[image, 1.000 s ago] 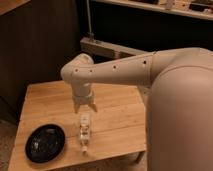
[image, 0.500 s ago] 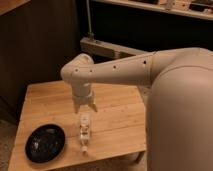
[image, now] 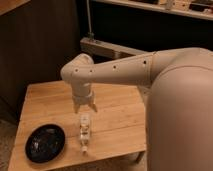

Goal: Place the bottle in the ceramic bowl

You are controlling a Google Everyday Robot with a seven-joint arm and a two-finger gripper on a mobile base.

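Note:
The bottle (image: 85, 132) is small, whitish and translucent with a tan label band. It is on the wooden table (image: 120, 117) near the front edge, its long side pointing toward the camera. The ceramic bowl (image: 45, 143) is shallow, glossy black and sits at the table's front left corner, about a hand's width left of the bottle. It holds nothing. My gripper (image: 84, 108) hangs from the white arm just behind and above the bottle's far end. Its two fingers are spread apart and hold nothing.
My large white arm and body (image: 175, 100) fill the right side. A dark wall panel stands behind the table, and a metal rail (image: 107, 48) runs behind the arm. The table's front edge lies just in front of the bottle.

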